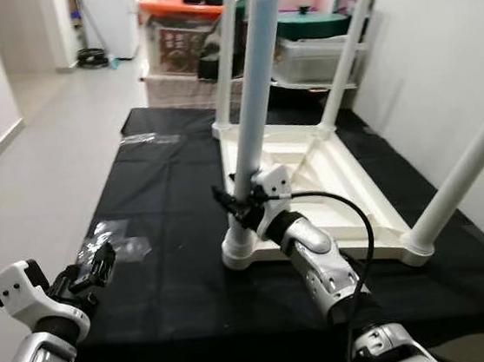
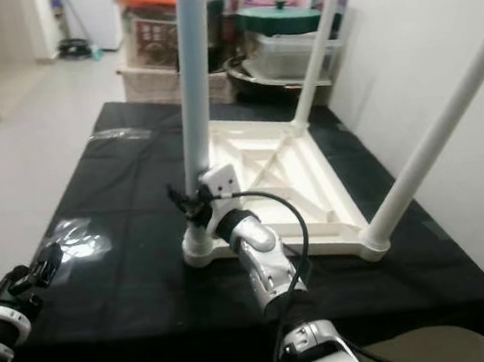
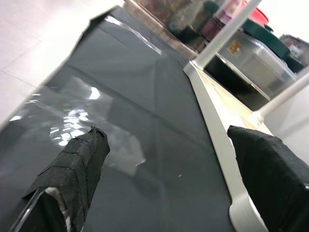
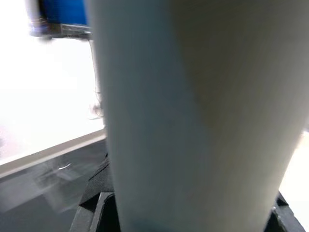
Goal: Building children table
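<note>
The white children's table (image 1: 311, 169) lies upside down on the counter (image 1: 164, 268), which is draped in a black cloth, and sits toward the counter's right side, its four legs pointing up. The right hand (image 1: 237, 201) is pressed around the near-left leg (image 1: 254, 92) low down, just above the socket where that leg meets the tabletop's corner; in the right wrist view the pale tube (image 4: 193, 111) stands between the black fingers (image 4: 96, 203). The near-right leg (image 1: 468, 168) leans outward toward the counter's right edge, and the two far legs (image 1: 342, 60) rise near the counter's far edge. The left hand (image 1: 94, 266) hovers over the counter's near-left corner, well apart from the table, its two fingers (image 3: 79, 166) spread wide with nothing between them. A crumpled clear plastic sheet (image 1: 113, 239) lies on the cloth just beyond that hand, and another scrap (image 1: 145, 139) lies near the far-left corner. The left half of the cloth is otherwise bare. Beyond the far edge stand stacked storage bins (image 1: 310, 46), a green lid (image 1: 316, 24) and a box (image 1: 178, 44) whose printing is too small to read. A pale wall (image 1: 454, 43) runs close along the right edge; open floor (image 1: 45, 142) lies to the left.
</note>
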